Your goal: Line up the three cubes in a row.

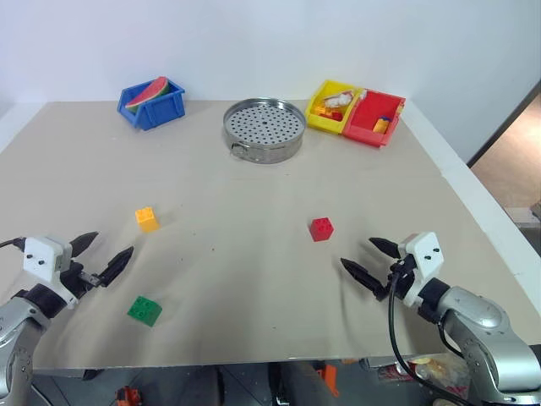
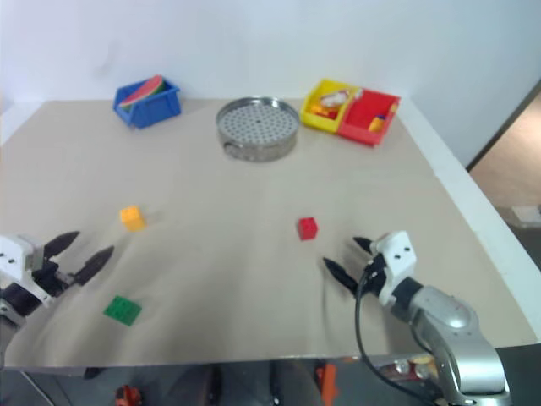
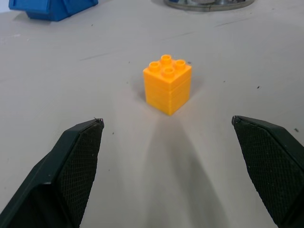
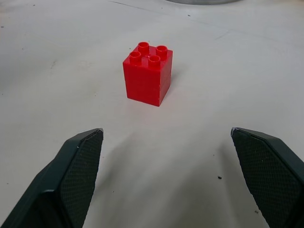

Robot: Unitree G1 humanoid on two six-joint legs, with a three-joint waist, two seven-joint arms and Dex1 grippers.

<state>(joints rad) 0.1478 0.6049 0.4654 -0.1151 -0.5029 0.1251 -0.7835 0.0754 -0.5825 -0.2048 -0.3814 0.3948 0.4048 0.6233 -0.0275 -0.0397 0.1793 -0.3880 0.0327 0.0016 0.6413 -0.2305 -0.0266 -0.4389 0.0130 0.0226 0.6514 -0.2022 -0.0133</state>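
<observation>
While both grippers stand released, the left gripper (image 1: 102,257) faces the small yellow-orange studded plastic cube (image 1: 146,219), the right gripper (image 1: 369,258) the red one (image 1: 321,228); the green one (image 1: 144,310) lies near the beige table's (image 1: 254,194) front edge.

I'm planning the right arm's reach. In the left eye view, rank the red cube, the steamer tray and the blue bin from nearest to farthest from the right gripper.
From the right gripper:
1. Red cube, just ahead, slightly left.
2. Steamer tray, far centre of the table.
3. Blue bin, far left corner.
</observation>
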